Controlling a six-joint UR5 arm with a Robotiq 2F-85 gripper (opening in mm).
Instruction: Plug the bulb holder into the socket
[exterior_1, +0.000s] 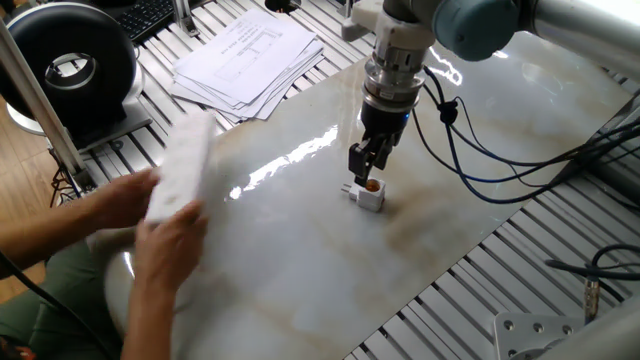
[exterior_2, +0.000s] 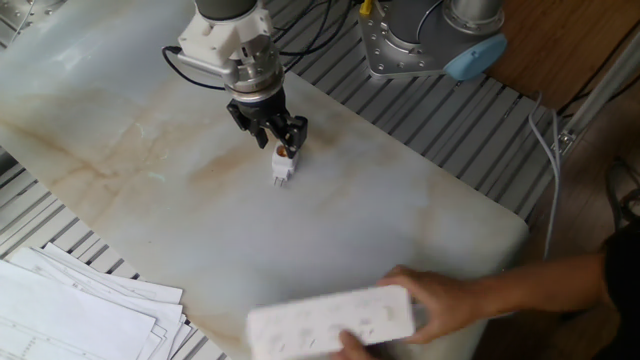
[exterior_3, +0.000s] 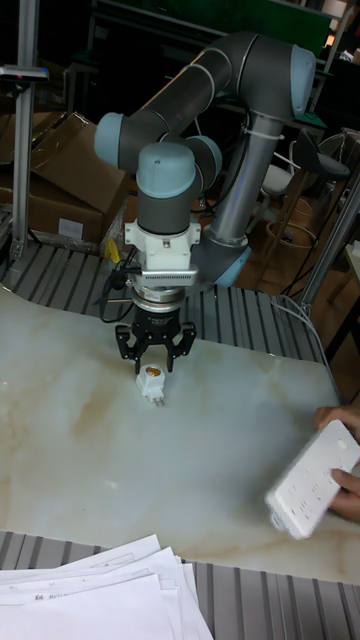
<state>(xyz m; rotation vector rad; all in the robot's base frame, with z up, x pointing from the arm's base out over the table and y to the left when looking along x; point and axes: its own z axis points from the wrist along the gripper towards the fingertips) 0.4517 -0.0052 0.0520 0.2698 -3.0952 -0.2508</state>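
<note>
At the near table edge, the long white rectangular power strip (exterior_3: 312, 493) is held lifted off the marble by a person's hand (exterior_2: 440, 303). Farther back, the small white plastic bulb holder (exterior_3: 152, 385) is seen lying on the marble table (exterior_3: 90, 450). Just above it, the black two-finger gripper (exterior_3: 154, 357) is held with jaws spread open, gripping nothing.

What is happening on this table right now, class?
The robot arm's black two-finger gripper hangs open just above the small white plastic bulb holder, which lies on the pale marble-look table, not yet grasped. Meanwhile a person's hand holds the long white power strip socket at the table's edge, far from the holder. A stack of printed papers lies on the slatted surface beside the table. Nothing is plugged in.
</note>
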